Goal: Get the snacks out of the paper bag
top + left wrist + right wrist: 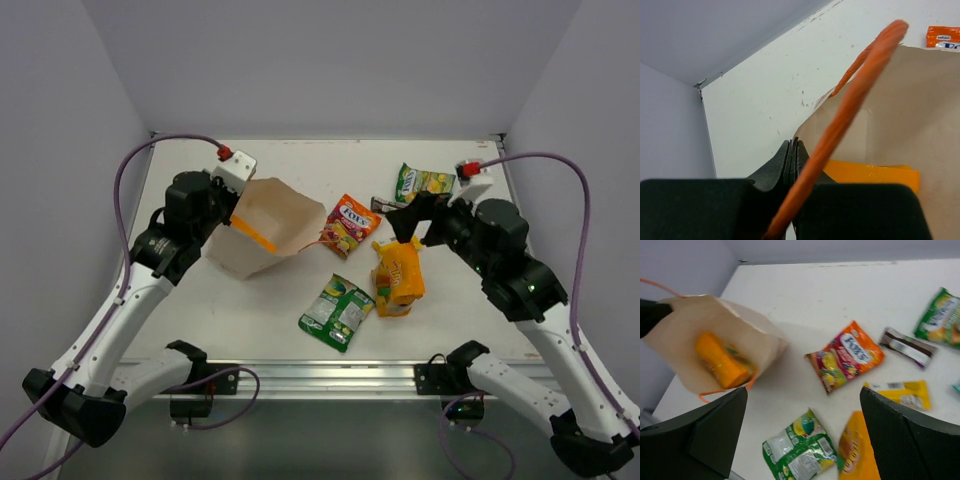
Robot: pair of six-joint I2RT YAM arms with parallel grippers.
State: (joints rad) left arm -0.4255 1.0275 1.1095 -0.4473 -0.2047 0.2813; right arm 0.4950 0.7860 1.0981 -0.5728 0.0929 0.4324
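The paper bag [268,226] hangs tipped over the table's left, mouth toward the middle. My left gripper [236,203] is shut on its rim; in the left wrist view the gripper [794,150] pinches the paper beside the orange handle [850,105]. One orange packet [720,360] sits inside the bag [685,322]. Outside lie a red-yellow packet [348,224], a green packet [338,312], two orange packets [400,275], another green packet [422,182] and a dark brown bar [385,205]. My right gripper [415,215] is open and empty, above the packets [804,427].
The table [300,160] has walls at the back and on both sides. Its front edge [330,365] runs just below the near green packet. Purple cables loop over both arms.
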